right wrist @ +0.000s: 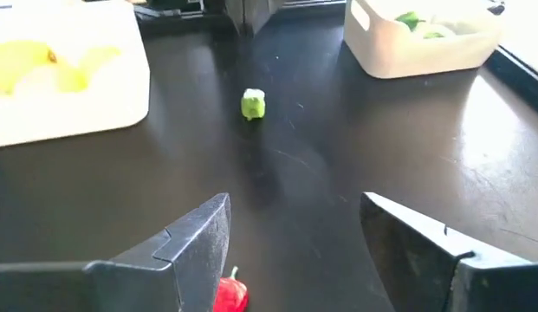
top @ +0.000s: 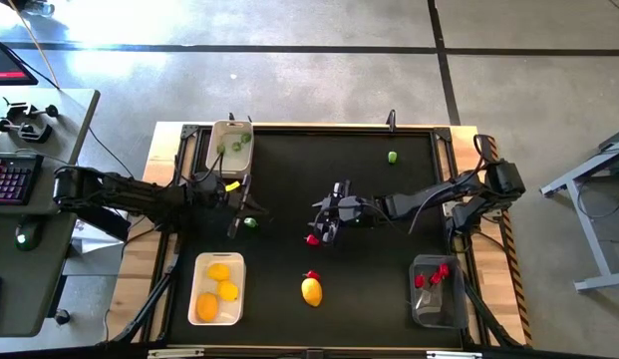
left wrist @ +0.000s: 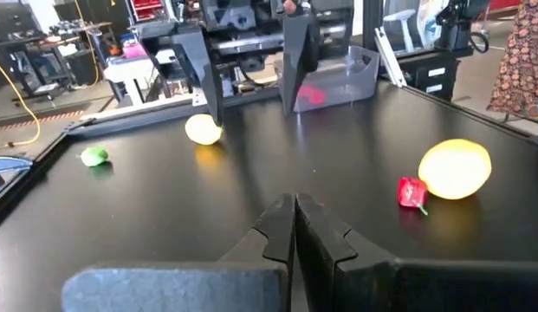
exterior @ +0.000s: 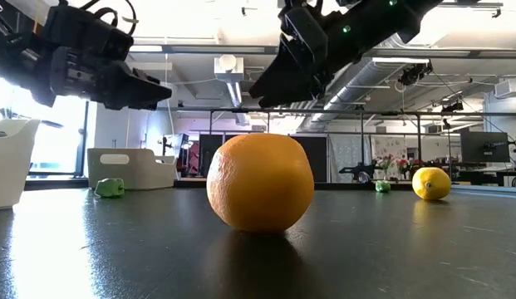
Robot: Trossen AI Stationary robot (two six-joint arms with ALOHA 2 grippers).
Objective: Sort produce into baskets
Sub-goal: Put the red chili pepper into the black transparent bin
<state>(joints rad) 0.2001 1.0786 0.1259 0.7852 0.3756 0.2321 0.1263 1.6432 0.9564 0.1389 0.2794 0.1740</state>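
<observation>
Nearest the table's front edge, a yellow-orange lemon (top: 311, 291) lies on the black mat with a small red piece (left wrist: 411, 193) touching its side. To its left the white tray (top: 201, 268) holds three yellow ovals; at the front right corner the transparent bin (top: 435, 309) holds red pieces. Mid-table, the right gripper (top: 323, 227) hangs over another red piece (top: 311, 239), its jaws spread wide with nothing between them; in the right wrist view that piece shows just beside the inner edge of one finger, not gripped. The left gripper (top: 234, 225) is at mid-table left, jaws pressed together and empty, with a green piece (top: 250, 222) lying just beside its tip. Farther back, the beige-white tub (top: 232, 131) at the rear left holds green pieces, and a lone green piece (top: 393, 157) rests near the rear right of the mat.
</observation>
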